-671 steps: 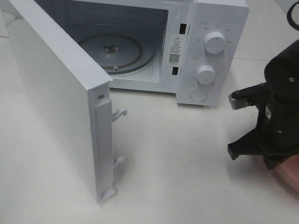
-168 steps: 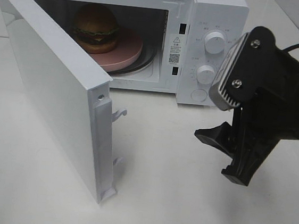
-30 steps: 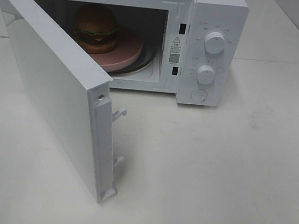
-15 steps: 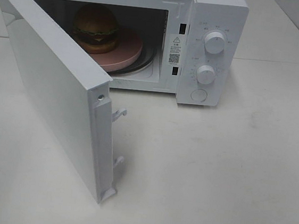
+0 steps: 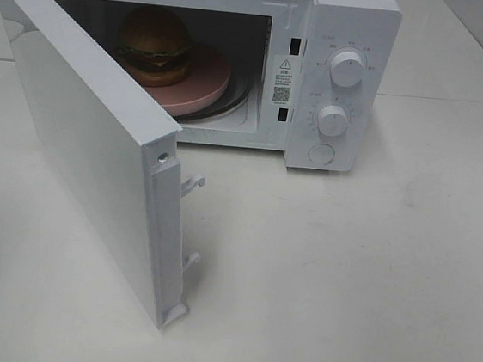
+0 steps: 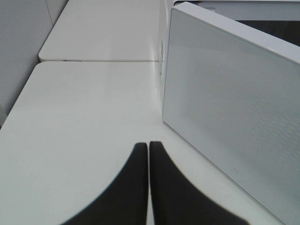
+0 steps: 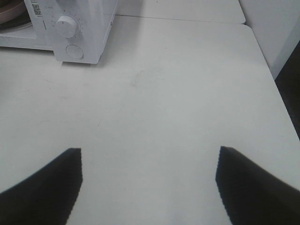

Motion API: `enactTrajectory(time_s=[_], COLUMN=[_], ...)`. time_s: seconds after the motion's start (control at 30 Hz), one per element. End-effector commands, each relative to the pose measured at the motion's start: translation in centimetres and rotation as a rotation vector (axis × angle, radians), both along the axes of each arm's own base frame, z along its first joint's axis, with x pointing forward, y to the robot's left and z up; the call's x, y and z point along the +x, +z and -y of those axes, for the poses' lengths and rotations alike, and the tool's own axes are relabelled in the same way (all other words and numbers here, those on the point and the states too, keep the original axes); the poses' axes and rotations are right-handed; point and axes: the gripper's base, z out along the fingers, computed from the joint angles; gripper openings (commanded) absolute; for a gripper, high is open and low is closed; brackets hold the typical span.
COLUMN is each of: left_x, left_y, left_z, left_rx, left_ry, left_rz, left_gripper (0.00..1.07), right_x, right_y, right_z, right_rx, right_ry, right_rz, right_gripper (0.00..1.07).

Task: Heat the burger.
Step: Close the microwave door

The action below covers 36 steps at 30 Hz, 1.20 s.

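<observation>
Exterior high: the burger [image 5: 156,44] sits on a pink plate [image 5: 204,86] inside the microwave [image 5: 353,20], whose door [image 5: 82,138] stands open. Left wrist: the left gripper [image 6: 148,146], pressed together, hangs above the table [image 6: 84,117] beside the door. Right wrist: the right gripper [image 7: 150,152] is spread, holding nothing.

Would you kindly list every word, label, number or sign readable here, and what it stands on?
No wording is legible anywhere.
On the sticker on the microwave frame beside the cavity: a warning triangle and a QR code; its print is too small to read.
Markings around the upper knob and lower knob: too small to read.
</observation>
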Motion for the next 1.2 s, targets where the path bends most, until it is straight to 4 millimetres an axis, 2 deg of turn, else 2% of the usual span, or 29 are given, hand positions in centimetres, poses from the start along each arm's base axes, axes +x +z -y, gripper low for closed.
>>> enactTrajectory(time_s=[0.03, 0.33, 0.67, 0.93, 1.2], left_x=[1.1, 3.4, 6.3, 9.0, 10.2], left_y=[-0.4, -2.7, -4.8, -7.1, -8.3], left_z=[-0.2, -0.9, -1.0, 0.0, 1.2], left_rx=[-0.004, 0.024, 0.051, 0.049, 0.014], left_ry=[0.019, 0.080, 0.072, -0.056, -0.194], left_rz=[0.084, 0.256, 0.236, 0.180, 0.181], left_gripper=[0.00, 0.00, 0.00, 0.00, 0.00], right_x=[-0.5, -0.5, -0.5, -0.5, -0.5], right_y=[0.0, 0.0, 0.0, 0.0, 0.0], right_z=[0.1, 0.1, 0.1, 0.1, 0.1], right_rx=[0.006, 0.006, 0.006, 0.006, 0.006], right_ry=[-0.009, -0.009, -0.009, -0.009, -0.009], right_rz=[0.042, 0.042, 0.042, 0.042, 0.042], right_gripper=[0.76, 0.76, 0.76, 0.76, 0.76])
